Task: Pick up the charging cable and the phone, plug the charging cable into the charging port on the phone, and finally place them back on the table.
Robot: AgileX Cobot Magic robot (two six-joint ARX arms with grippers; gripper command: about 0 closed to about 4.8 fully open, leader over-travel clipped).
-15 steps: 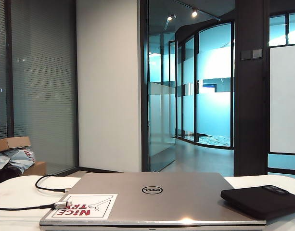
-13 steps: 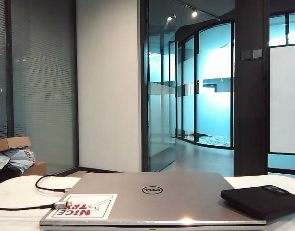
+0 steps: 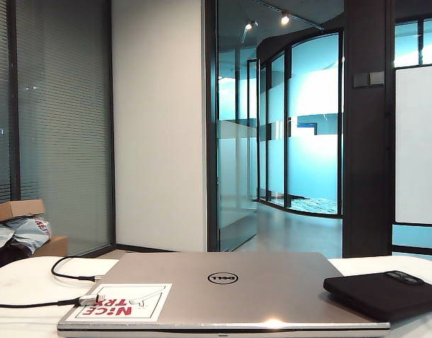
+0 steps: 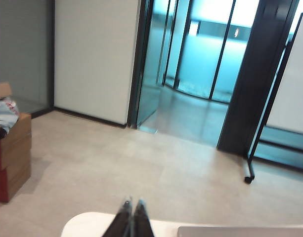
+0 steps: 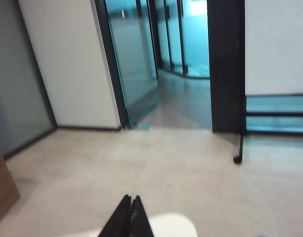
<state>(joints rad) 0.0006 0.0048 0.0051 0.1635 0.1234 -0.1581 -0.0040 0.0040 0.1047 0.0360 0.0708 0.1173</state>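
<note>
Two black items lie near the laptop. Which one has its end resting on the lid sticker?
The charging cable, left of the laptop: its silver plug lies on the sticker. The phone overlaps the lid's right edge, clear of the sticker.

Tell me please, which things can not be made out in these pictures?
- Charging port: too small on the phone, exterior view.
- Charging cable: its far end is cut off by the left edge, exterior view.
- Left gripper and right gripper: shut, aimed at the room; neither wrist view shows cable or phone.
- Both arms: outside the exterior view.
- Laptop front: cut off by the bottom edge.
</note>
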